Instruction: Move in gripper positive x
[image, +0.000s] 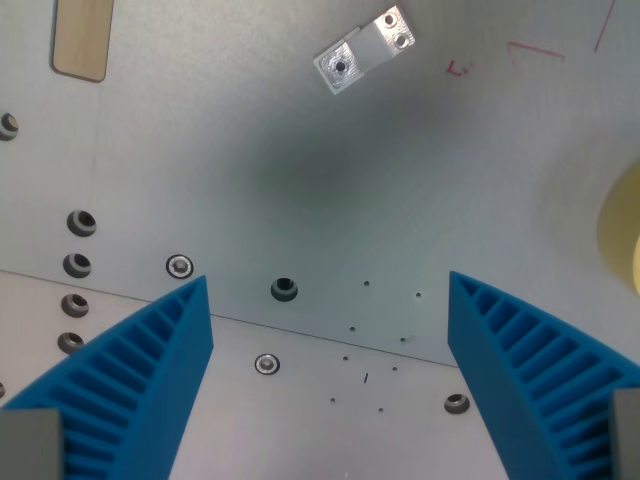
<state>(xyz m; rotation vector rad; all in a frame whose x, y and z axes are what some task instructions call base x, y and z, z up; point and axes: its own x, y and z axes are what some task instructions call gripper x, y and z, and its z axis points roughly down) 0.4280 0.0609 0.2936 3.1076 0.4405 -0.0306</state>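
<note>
Two fingers: blue, ribbed, one low at the wrist view's left (130, 385) and one low at the wrist view's right (540, 375), spread far apart.
End effector (330, 290): wide open, holding nothing, only bare metal between the fingers; likely kept open because the job is just a move, not a grab.
Task's thing: none to pick up; the thing to move is the end effector itself, hanging above the counter with its shadow dark on the metal ahead of it.
Counter (300, 130): grey metal sheet, flat, with a seam running under the fingers from the wrist view's left down toward the right.
Holes: a row of dark ones (78, 264) beyond the left finger, one more (285, 290) between the fingers; probably there for bolting things down.
Screws: small shiny ones (180, 266) (267, 364) near the left finger, sunk flat so nothing sticks up.
Bracket (364, 50): little silver piece with two holes, well ahead of the fingers, lying loose and tilted; far from any finger.
Wood piece (80, 38): pale, ahead and off to the left, cut off by the edge.
Yellow thing (622, 235): round edge only, off to the right; cannot tell what it is.
Red marks (535, 50): thin pen lines ahead and to the right; meaning not clear.
Next move, a guess: slide along the end effector's own x line, fingers left open, height kept the same.
Risk, a guess: small, since nothing tall shows near the fingers.
</note>
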